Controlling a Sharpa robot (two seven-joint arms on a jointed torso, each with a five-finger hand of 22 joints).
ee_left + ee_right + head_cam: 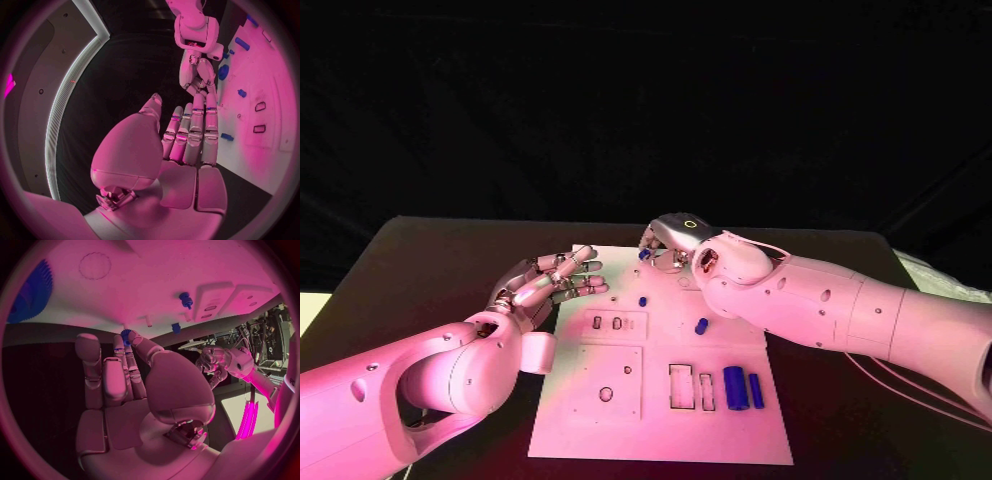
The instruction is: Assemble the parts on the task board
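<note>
The white board [661, 400] sits flat in the middle of the black desk [430, 260], and most of the blue pieces are spread over it: two long blue bars [744, 388] lying side by side near the front right, a short peg [701, 325] mid-board, and a smaller one [643, 299] a bit further back. At the far edge there's a small blue toothed piece [127, 335], and the right hand [669, 247] is right over it. In the right wrist view its fingertips look closed around that piece, so I'd say it's pinching it, though the grip is tiny and mostly hidden.

That's where I'd worry. A pinch that shallow could let the piece twist or pop out when it's lifted or pushed into a slot, and it'd likely roll off the far edge onto the desk. There's also a big blue gear [25, 292] close by that a stray finger could bump.

The left hand [553, 283] hovers at the board's left edge, fingers straight and apart, holding nothing. If it drifts down it could shove the board and throw the alignment off.
</note>
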